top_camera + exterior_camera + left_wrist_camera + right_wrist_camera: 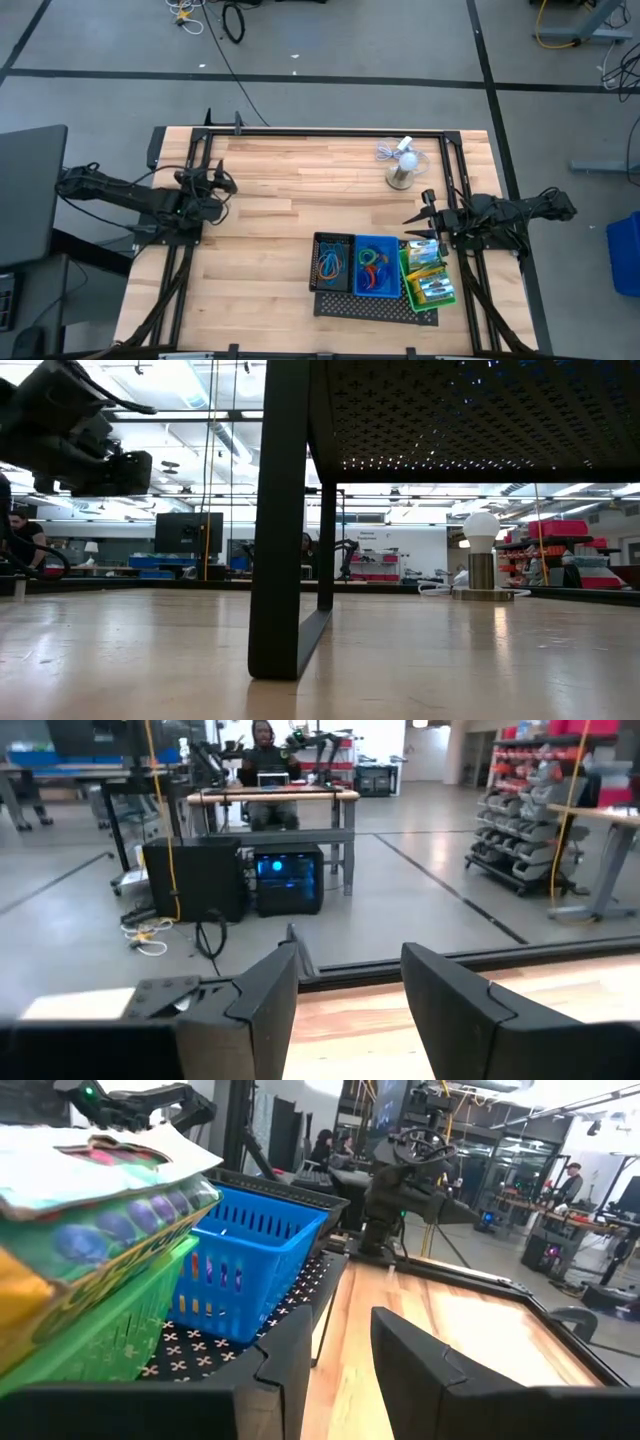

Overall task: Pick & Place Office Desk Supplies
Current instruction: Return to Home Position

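Three small bins stand side by side on a black mesh tray (372,303) near the table's front: a black bin (320,262) and a blue bin (386,286) with coloured rubber-band loops (372,260), and a green bin (408,275) with a yellow crayon box (424,253) and green-white boxes (437,290). My right gripper (425,212) hangs mostly shut beside the green bin, at the table's right edge, with nothing between its fingers (420,1370). My left gripper (218,185) hovers open at the table's left side, far from the bins, its fingers (265,1010) pointing level.
A small lamp (403,165) on a round base stands at the back right, with its cable beside it. Bare wood lies between the two arms. Black frame rails (320,133) run along the far and side edges. People sit at desks in the room beyond.
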Controlling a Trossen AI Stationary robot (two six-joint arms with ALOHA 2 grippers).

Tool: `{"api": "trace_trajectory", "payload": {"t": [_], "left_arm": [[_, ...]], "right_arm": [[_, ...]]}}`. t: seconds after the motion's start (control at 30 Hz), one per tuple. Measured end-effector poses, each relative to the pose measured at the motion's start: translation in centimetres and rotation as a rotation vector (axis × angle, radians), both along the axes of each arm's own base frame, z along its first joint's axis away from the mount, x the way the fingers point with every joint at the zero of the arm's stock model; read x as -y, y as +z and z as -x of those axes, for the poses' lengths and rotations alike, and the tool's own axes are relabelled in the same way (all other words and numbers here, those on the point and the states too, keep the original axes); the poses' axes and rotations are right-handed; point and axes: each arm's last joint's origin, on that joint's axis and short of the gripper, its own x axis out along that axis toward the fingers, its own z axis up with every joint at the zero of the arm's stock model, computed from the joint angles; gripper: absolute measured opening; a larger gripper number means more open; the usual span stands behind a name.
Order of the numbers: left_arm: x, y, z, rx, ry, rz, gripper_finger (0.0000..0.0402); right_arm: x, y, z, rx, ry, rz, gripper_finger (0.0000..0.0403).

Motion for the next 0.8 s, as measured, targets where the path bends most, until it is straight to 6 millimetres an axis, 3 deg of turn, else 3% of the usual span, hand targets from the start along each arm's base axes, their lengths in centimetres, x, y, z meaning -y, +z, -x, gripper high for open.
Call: {"api": "trace_trajectory", "payload": {"t": [0.37,0.8], "left_arm": [[0.9,1.5,0.6,0.101,-0.110,0.023,0.0186],[-0.5,3.7,4.0,0.605,-0.027,0.110,0.0186]], "right_arm": [[0.0,0.0,0.0,-0.006,0.000,-0.022,0.0114],[0.0,0.0,0.0,-0.023,0.000,-0.110,0.0114]]}}
